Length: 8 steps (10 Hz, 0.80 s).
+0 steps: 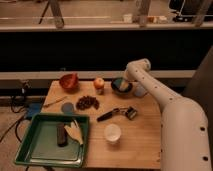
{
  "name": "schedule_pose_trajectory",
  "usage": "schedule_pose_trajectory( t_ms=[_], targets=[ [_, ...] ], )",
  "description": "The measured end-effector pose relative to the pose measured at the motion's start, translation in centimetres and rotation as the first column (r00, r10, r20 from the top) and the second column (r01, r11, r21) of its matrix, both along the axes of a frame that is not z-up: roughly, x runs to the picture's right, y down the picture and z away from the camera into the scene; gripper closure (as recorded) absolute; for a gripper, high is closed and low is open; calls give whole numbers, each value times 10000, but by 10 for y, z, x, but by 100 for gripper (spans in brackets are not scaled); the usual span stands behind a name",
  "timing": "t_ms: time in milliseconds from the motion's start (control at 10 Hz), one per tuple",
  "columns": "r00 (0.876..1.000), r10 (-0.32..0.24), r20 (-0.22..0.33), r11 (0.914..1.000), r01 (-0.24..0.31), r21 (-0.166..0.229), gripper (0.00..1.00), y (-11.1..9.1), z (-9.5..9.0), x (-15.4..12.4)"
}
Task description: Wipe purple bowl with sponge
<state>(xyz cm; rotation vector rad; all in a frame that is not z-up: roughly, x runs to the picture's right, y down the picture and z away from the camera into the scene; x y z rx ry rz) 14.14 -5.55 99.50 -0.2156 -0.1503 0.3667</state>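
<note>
My arm is the biggest thing here. It rises from the lower right and runs up and left over the bench to a bent joint at the far edge. From there it turns down toward the purple bowl. My end effector hangs at the bowl's mouth, pointing downward into it. It is released, its jaws wide, and I see nothing grasped in it.

The bench is wooden, and a green tray sits at its near left corner. A dark block and a pale yellow piece lie in the tray.

The purple bowl stands upright near the far edge, right of centre. An orange-red bowl stands at the far left, and a round fruit stands between the two bowls. A pale cup is just beside the purple bowl on its right. A white cup stands near the front.

A black-handled tool lies mid-bench, its long axis running left to right and slightly uphill. A dark heap and a grey-blue piece lie to its left.

The sponge is in the purple bowl. It shows as a teal patch partly behind my end effector. I cannot tell which way it points or whether I touch it.
</note>
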Motion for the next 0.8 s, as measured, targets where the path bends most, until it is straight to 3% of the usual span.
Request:
schedule_pose_trajectory(
  t_ms=[500,800],
  targets=[
    [9998,-132,-151,9995,137,287,21,6,10,1],
    [9997,-79,-232,9994,87,335,47,8,13,-1]
  ],
)
